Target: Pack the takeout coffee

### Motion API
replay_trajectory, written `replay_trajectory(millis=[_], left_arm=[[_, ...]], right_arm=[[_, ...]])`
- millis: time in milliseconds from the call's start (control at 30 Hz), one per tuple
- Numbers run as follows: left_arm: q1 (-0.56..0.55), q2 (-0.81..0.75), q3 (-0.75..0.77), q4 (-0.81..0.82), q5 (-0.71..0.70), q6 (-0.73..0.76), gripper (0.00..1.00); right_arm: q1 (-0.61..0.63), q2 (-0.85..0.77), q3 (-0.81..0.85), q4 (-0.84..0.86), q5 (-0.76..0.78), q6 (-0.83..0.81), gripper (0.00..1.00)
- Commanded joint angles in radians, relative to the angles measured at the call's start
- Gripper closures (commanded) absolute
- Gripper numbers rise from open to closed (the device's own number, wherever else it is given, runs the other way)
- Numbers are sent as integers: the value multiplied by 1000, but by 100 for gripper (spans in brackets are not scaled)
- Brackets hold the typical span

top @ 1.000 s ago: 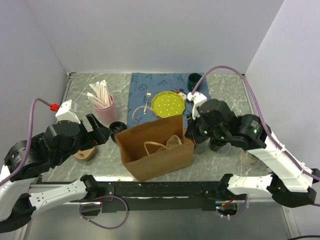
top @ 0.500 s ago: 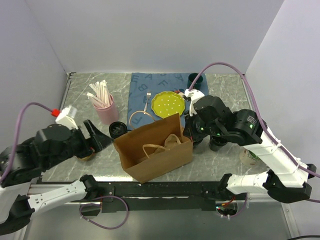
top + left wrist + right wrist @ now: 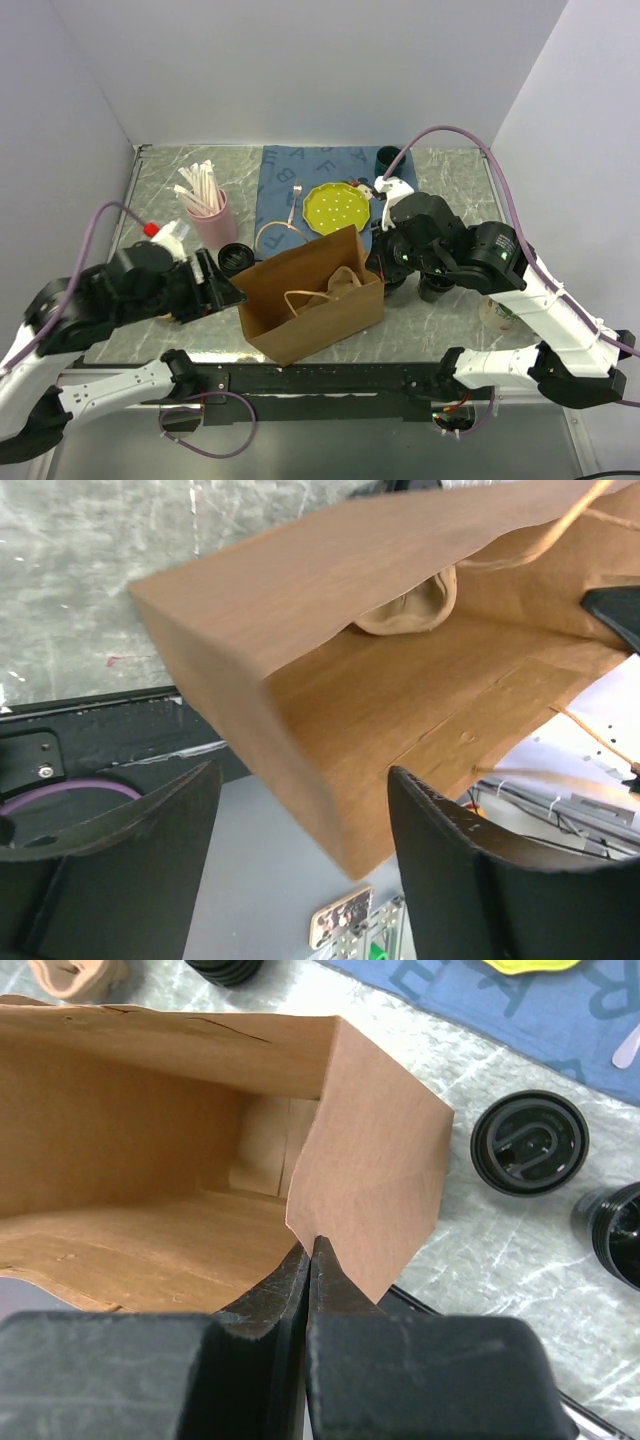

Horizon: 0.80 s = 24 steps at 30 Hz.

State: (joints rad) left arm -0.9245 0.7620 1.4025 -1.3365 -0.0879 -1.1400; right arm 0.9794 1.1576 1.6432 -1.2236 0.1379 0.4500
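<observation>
Right wrist view: the right gripper (image 3: 312, 1246) is pinching the bag (image 3: 375, 1160); the coffee (image 3: 529, 1143) is standing at two o'clock, nearer this arm; the left gripper (image 3: 300, 780) is out of view.

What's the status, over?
Right tool shut on bag edge. Left tool open around bag corner. Coffee cup on table, outside bag. Bag mouth open.
</observation>
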Motion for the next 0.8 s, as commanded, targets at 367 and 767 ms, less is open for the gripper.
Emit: replay_trajectory(millis=[367, 767], left_arm=[[-2, 213, 246, -39, 25, 71, 99], [-2, 143, 147, -38, 48, -24, 95]], right_arm=[[-17, 3, 54, 57, -15, -5, 100], [-41, 112, 323, -91, -104, 15, 100]])
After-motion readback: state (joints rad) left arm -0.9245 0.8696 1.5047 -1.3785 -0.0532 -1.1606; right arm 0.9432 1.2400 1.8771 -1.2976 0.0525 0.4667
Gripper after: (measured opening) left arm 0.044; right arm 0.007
